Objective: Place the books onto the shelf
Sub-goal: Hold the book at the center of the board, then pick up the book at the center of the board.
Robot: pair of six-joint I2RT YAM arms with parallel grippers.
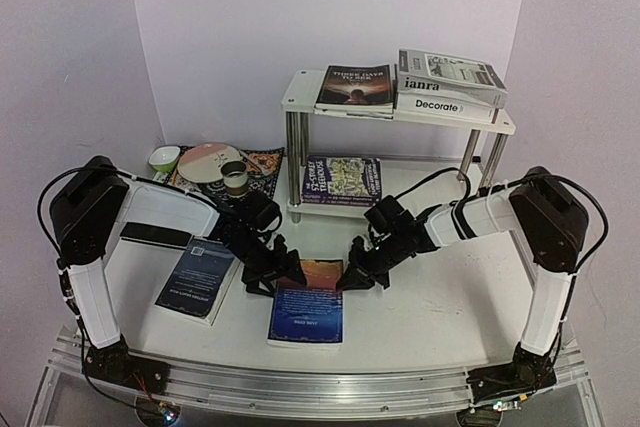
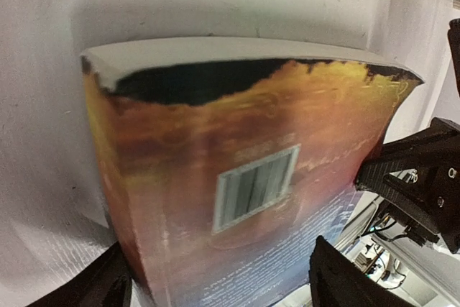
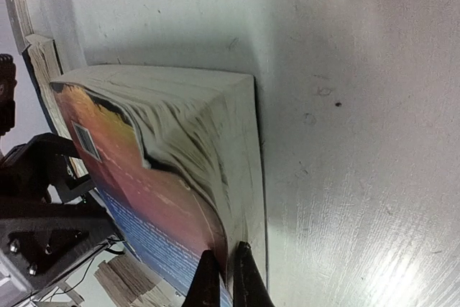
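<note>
The right pincer is pinching the sunset-cover paperback, the released left pincer straddling it; lifting to the shelf likely needs both gripping.

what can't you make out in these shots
Orange book text: too small in the top view, blurred in the left wrist view.
Left gripper touching it or not: fingers cut off by that view's bottom edge.
How many pages the right gripper pinches: cut off by the right wrist view's bottom edge.
Black book: mostly under the left arm, top view.
</note>
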